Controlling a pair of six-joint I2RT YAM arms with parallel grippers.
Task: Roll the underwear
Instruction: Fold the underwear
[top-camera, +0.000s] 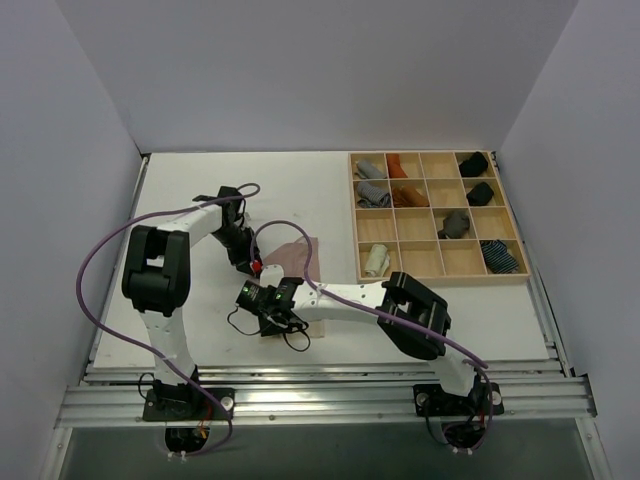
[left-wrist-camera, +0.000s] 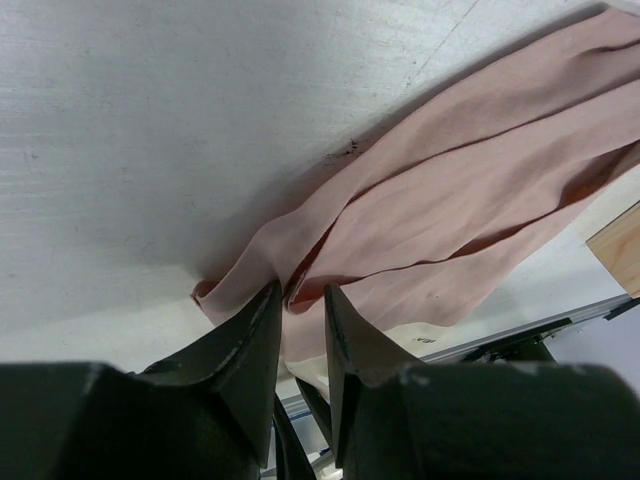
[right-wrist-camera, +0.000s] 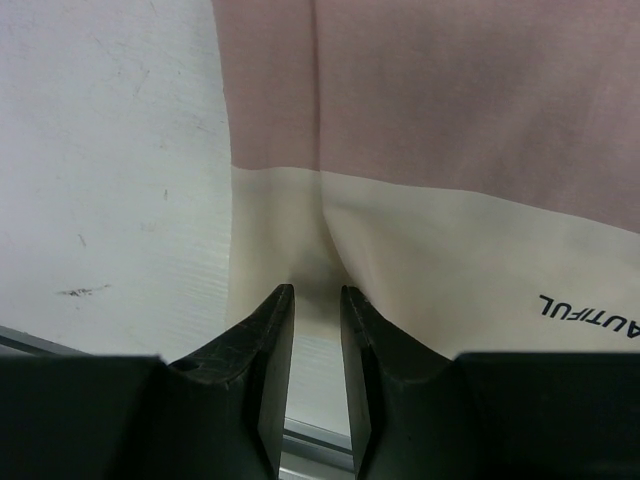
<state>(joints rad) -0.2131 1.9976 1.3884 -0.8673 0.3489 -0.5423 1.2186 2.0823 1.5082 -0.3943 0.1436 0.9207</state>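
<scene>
The dusty pink underwear (top-camera: 297, 254) lies flat on the white table, its beige waistband (right-wrist-camera: 450, 250) toward the near edge. My left gripper (top-camera: 252, 266) is at the cloth's left edge. In the left wrist view a bunched pink fold (left-wrist-camera: 470, 190) runs between the tips of the left gripper (left-wrist-camera: 303, 293), which is closing on it. My right gripper (top-camera: 274, 324) reaches in from the right over the near end. In the right wrist view the right gripper (right-wrist-camera: 318, 292) is partly open over the beige band, which puckers at the tips. A pale rolled bundle (top-camera: 376, 261) sits in the tray.
A wooden compartment tray (top-camera: 352, 215) stands at the back right, holding grey, rust, black and blue-striped rolls. The metal rail (top-camera: 330, 395) runs along the table's near edge, close behind the right gripper. Purple cables loop around both arms.
</scene>
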